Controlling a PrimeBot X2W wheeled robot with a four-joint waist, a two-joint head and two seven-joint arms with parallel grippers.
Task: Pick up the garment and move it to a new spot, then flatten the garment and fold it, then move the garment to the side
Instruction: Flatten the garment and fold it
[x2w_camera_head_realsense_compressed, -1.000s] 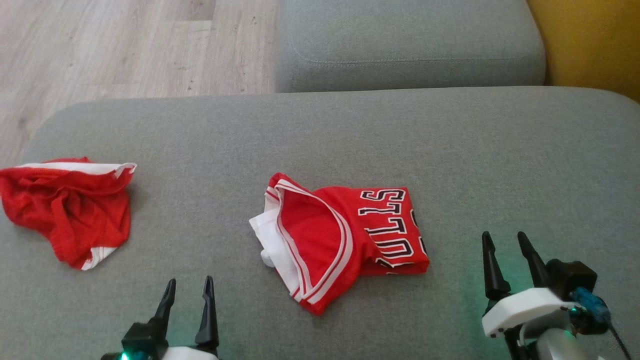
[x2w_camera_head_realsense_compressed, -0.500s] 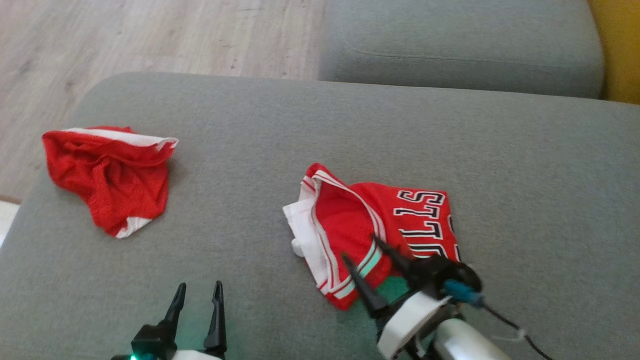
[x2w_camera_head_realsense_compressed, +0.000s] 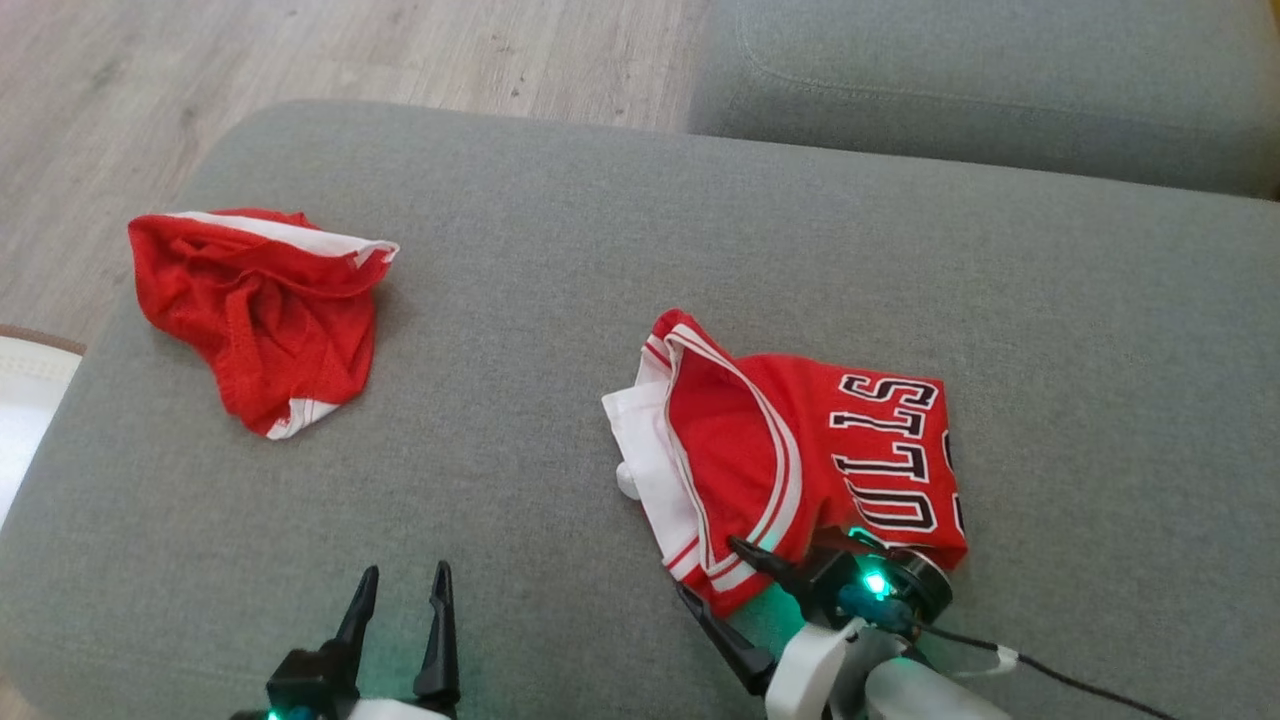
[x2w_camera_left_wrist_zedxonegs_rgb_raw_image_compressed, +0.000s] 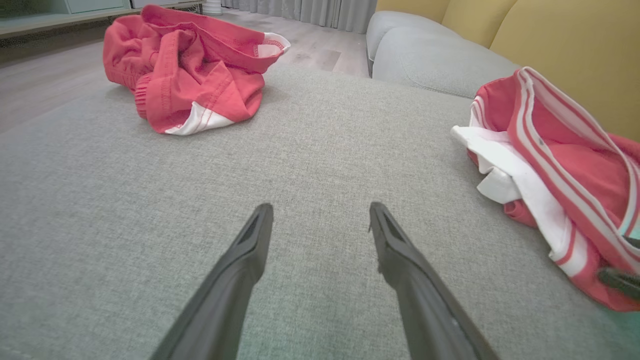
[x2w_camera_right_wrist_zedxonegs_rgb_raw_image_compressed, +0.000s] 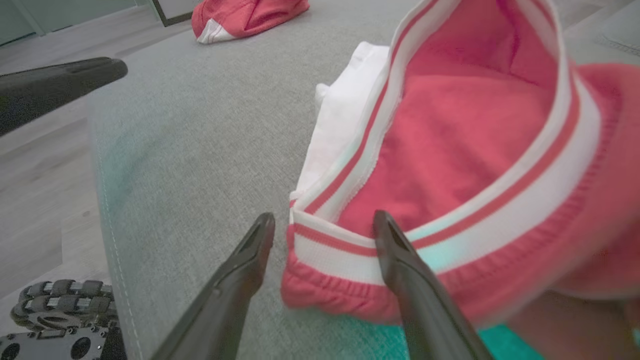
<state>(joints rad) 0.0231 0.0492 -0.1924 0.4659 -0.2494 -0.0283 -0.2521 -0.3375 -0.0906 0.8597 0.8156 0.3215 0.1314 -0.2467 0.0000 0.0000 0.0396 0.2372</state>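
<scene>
My open right pincer (x2w_camera_head_realsense_compressed: 710, 568) straddles the hem of a folded red, white-trimmed jersey (x2w_camera_head_realsense_compressed: 800, 450) on a grey fabric sofa (x2w_camera_head_realsense_compressed: 560, 250), left pincer (x2w_camera_head_realsense_compressed: 405, 570) open too.

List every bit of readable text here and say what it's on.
"ULLS": row of black block letters on the red jersey, sideways in the head view, its start folded under.
Folded edge of the same jersey: slivers of black print, not surely readable.
No text seen on the crumpled red garment.

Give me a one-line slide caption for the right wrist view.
Open right hand straddling the striped corner of the red jersey on the grey cushion, not yet closed.
</scene>
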